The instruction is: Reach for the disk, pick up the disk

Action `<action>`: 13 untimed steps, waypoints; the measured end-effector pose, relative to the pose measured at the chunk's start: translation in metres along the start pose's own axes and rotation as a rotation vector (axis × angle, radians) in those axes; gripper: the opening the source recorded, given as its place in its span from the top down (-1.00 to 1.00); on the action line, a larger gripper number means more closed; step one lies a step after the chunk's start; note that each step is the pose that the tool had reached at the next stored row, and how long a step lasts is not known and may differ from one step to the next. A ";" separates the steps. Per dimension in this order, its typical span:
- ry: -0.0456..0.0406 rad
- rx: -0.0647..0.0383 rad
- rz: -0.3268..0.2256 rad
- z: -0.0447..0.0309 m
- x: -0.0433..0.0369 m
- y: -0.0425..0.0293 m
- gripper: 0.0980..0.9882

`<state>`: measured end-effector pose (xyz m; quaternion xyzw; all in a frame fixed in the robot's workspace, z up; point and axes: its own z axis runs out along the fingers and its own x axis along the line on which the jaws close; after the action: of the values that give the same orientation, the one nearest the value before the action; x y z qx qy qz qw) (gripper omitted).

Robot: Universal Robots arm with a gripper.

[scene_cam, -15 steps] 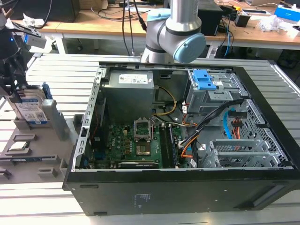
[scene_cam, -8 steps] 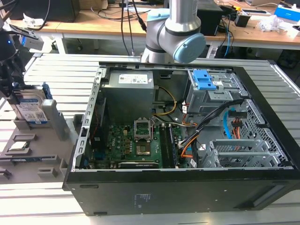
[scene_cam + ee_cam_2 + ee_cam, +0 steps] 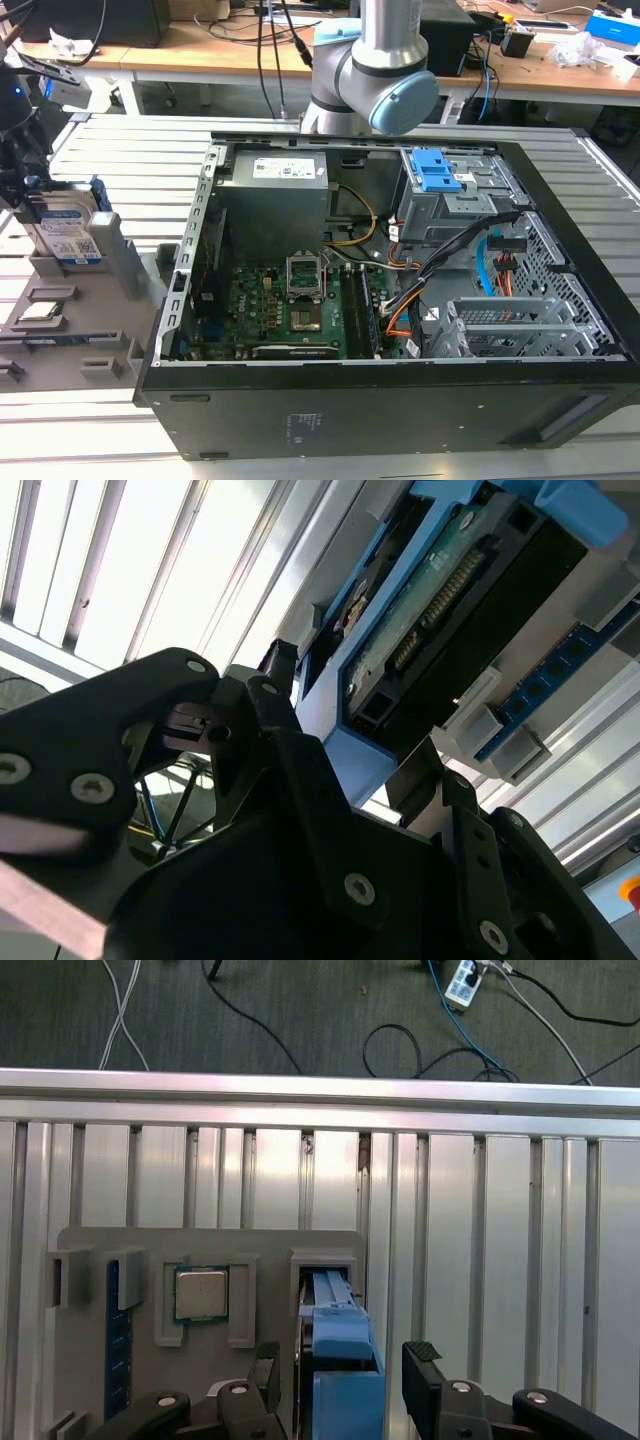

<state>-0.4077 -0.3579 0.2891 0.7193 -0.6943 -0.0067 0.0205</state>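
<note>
Black tool (image 3: 343,1356) astride disk (image 3: 346,1400), fingers (image 3: 421,1358) apart

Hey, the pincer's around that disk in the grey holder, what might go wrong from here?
The open pincer straddles the disk by its blue bracket; plastic edges may flex or slip when gripped. The disk stands in a snug slot of the grey holder; a tilted lift could jam and drag it. A jolt might unseat the processor chip alongside.

Glare whitens the slatted table (image 3: 120,570) in the second wrist view — the gripper (image 3: 350,715) lies in dark shadow.
</note>
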 end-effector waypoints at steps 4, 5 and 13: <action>0.0003 0.000 0.000 0.0000 0.0000 0.0000 0.19; 0.0000 0.000 0.000 0.0000 0.0000 0.0000 0.33; 0.0002 0.000 0.000 0.0000 0.0000 0.0000 0.39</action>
<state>-0.4077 -0.3579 0.2891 0.7193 -0.6943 -0.0067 0.0206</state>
